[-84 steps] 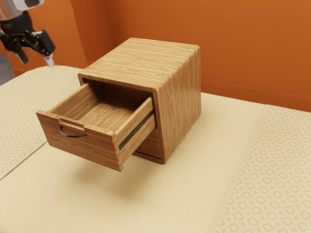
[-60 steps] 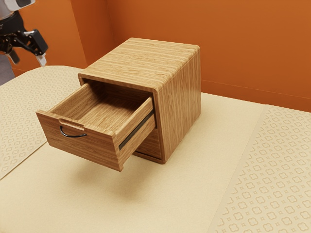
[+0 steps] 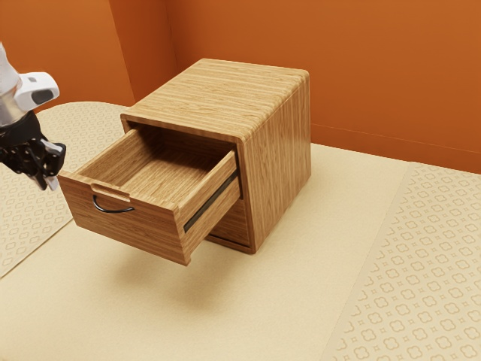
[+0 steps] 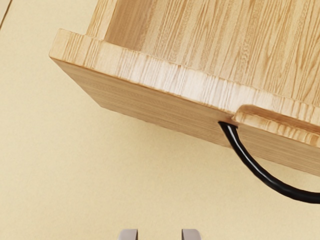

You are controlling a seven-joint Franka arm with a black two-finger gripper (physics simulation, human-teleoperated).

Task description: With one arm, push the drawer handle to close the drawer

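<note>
Curved black handle [image 4: 261,173] on brown wood drawer [image 3: 150,230] is to ext. view's right of black gripper [image 4: 159,235], tips apart w/ nothing btwn.

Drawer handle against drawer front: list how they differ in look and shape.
The handle is black and glossy; the drawer front is light brown with wood grain. The handle is a thin, curved bar; the drawer front is a broad, flat panel. Both stand well out from the cabinet.

Room of unclear kind, orange walls [image 3: 361,68]
</note>
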